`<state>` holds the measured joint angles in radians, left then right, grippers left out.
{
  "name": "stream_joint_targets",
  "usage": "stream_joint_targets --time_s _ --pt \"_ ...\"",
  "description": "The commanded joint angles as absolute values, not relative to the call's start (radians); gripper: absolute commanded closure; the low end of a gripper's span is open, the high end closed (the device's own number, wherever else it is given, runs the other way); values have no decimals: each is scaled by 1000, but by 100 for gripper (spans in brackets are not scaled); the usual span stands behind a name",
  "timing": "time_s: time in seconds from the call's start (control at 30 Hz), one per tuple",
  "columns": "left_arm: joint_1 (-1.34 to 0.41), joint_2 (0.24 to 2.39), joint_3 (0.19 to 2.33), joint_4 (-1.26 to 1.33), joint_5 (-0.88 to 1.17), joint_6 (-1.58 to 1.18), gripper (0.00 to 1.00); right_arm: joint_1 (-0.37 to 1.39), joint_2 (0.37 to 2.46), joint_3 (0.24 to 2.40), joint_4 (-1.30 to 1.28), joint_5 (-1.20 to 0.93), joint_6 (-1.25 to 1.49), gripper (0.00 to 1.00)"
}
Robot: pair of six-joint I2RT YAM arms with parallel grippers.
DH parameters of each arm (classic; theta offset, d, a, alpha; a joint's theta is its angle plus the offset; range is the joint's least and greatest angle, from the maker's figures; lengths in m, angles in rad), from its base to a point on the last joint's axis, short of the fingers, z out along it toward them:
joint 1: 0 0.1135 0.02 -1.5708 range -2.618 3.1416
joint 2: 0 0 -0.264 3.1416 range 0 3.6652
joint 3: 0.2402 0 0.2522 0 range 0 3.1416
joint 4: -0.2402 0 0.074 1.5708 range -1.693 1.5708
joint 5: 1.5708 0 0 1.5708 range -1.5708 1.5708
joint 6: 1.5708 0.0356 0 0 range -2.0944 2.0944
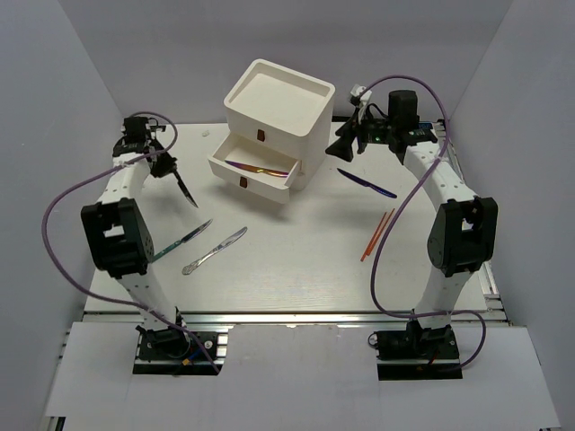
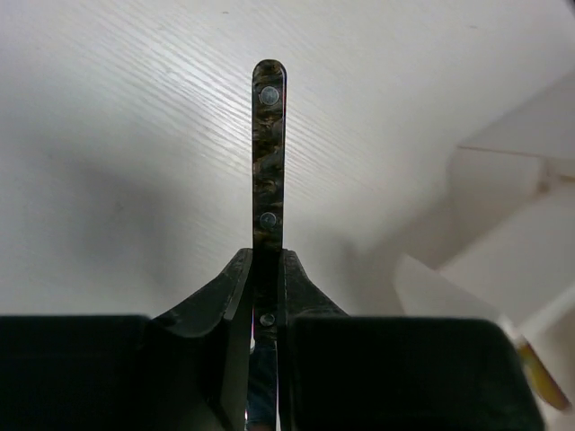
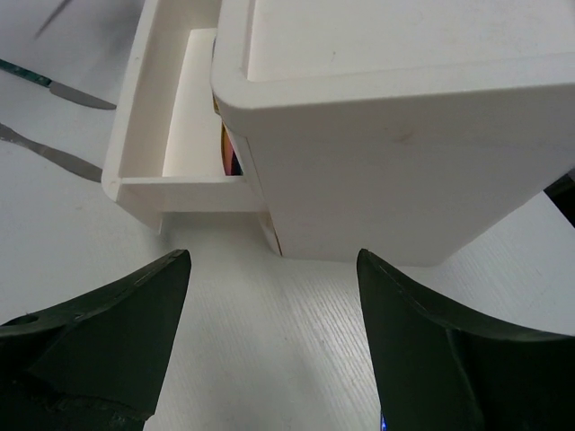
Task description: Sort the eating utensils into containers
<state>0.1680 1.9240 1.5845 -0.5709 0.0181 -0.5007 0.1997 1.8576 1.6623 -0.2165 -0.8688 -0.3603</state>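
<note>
What lies nearest: silver knife (image 1: 214, 250) and teal-handled knife (image 1: 180, 242), flat on the tabletop (image 1: 296, 260), well in front of the drawer unit (image 1: 278, 108) and to its left, side by side but apart.
Chopsticks (image 1: 377, 235): two thin orange sticks in front of the unit and to its right, lying close together. They are light and likely to roll, so best pinched as a pair near the middle.
Purple knife (image 1: 367, 183): flat, near the unit's right front corner.
Handling: the knives look stiff, light and smooth and lie flush. I judge a pinch across the handle safer than one on the slick blade.
Left gripper (image 2: 267, 269): clamped on a dark mottled knife (image 2: 268, 153) at the handle, raised to the left of the unit.
Open drawer (image 1: 265, 190): pulled out at the unit's front, with one iridescent utensil (image 1: 256, 168) lying inside.
Right gripper (image 3: 274, 260): fingers wide apart and empty, just beside the unit's right side.
In the way: the unit's body overhangs the back of the drawer, so a long knife probably has to go in from the front. The right arm is clear of that side.
</note>
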Motion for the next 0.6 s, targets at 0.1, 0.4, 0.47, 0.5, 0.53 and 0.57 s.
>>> stream_joint_targets --time_s 0.1,0.4,0.47,0.5,0.53,0.57 --pt "160 1674 1453 -569 178 -739 100 172 1804 1640 -204 -804 -370 19" --pt "-92 1676 1538 -587 59 -1038 100 166 1812 1637 -196 -769 -367 19" --pt "-136 1715 1603 -609 16 -1092 100 166 1809 1634 -195 -765 -365 19" --pt "-171 1756 1627 -621 -58 -1104 100 166 1804 1629 -195 -764 -365 19" --pt "-185 1779 1687 -632 -78 -1115 100 166 1801 1625 -195 -761 -365 19" --pt "-198 1801 1719 -656 -96 -1136 100 164 1796 1621 -195 -761 -365 19"
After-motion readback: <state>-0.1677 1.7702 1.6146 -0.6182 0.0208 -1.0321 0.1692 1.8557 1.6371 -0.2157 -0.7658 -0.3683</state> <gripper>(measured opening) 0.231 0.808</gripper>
